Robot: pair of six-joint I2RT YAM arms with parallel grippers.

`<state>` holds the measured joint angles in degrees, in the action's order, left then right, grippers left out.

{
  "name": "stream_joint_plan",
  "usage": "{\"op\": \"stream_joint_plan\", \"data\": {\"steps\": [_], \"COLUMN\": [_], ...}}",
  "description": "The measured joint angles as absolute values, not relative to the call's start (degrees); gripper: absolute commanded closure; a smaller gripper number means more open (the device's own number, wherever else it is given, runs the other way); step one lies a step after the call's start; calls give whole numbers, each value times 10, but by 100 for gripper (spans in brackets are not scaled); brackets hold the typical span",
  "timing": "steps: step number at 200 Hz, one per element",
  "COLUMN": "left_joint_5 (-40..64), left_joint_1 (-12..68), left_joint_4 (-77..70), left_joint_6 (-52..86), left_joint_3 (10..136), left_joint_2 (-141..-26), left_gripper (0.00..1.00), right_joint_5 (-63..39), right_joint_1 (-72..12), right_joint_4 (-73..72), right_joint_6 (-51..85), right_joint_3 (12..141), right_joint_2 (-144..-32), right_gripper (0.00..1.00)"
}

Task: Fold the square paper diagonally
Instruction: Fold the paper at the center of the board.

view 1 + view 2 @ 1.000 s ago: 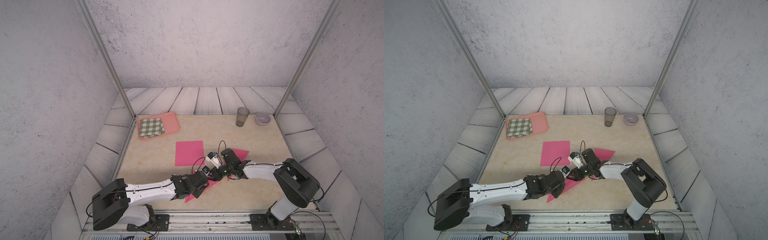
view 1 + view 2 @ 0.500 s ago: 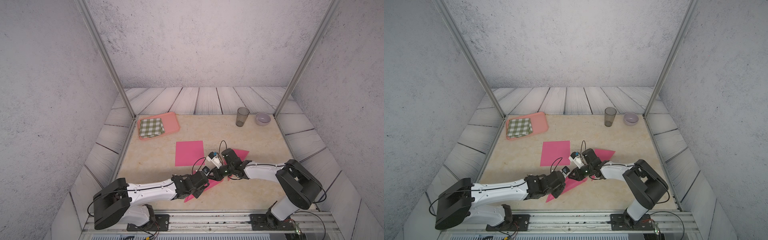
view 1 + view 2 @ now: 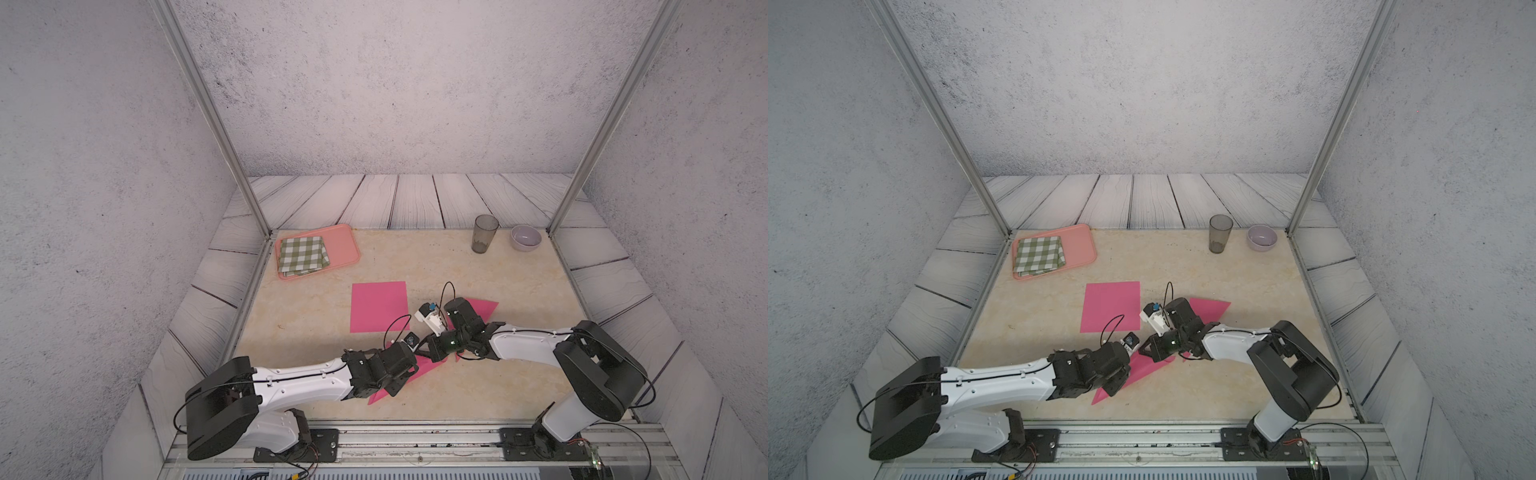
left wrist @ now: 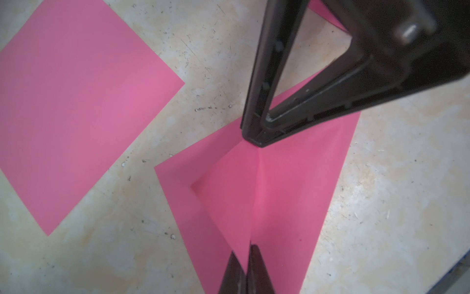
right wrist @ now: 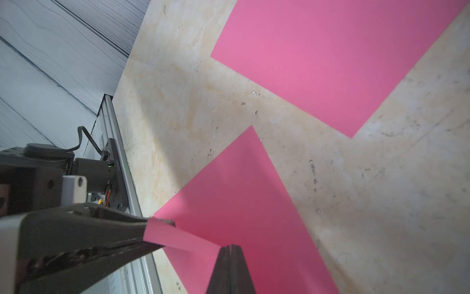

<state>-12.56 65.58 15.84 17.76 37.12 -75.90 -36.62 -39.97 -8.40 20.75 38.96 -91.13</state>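
Observation:
A pink paper [image 3: 484, 308] lies partly folded near the table's front, with one flap lifted into a ridge [image 4: 254, 193]. My left gripper [image 4: 245, 250] is shut on the near end of that ridge. My right gripper [image 5: 231, 248] is shut on its other end, its tips [image 4: 256, 142] pinching the fold. In both top views the two grippers meet tip to tip over the paper, the left gripper [image 3: 409, 370] and right gripper [image 3: 430, 355] hiding its middle. The folded paper [image 3: 1212, 309] shows mainly in front of them.
A second pink square paper [image 3: 378, 305] lies flat just behind the grippers. An orange tray [image 3: 345, 245] with a checked cloth [image 3: 302, 255] sits at the back left. A dark cup [image 3: 484, 233] and a pale bowl [image 3: 525, 237] stand at the back right. A metal rail [image 3: 415, 432] runs along the front edge.
My right gripper has closed onto the paper's raised fold. Both arms have stayed almost where they were, and the left gripper has stayed shut.

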Motion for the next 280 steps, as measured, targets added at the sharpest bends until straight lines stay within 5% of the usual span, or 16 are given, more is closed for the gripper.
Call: {"op": "stream_joint_plan", "data": {"steps": [42,63,104,280], "left_joint_5": [-126,-128,-128,-119], "left_joint_1": [656,656,656,656], "left_joint_4": [161,160,161,158], "left_joint_6": [178,177,175,147], "left_joint_3": [376,378,378,380], "left_joint_2": [-761,-761,-761,-749], "left_gripper": [96,96,97,98], "right_joint_5": [-358,-352,-330,-323], "right_joint_1": [-400,-400,-400,-406], "right_joint_4": [-84,-83,-77,-63], "right_joint_6": [214,217,223,173], "right_joint_3": [377,376,362,355], "right_joint_2": [-881,-869,-838,-857], "right_gripper": [100,73,48,43]}}
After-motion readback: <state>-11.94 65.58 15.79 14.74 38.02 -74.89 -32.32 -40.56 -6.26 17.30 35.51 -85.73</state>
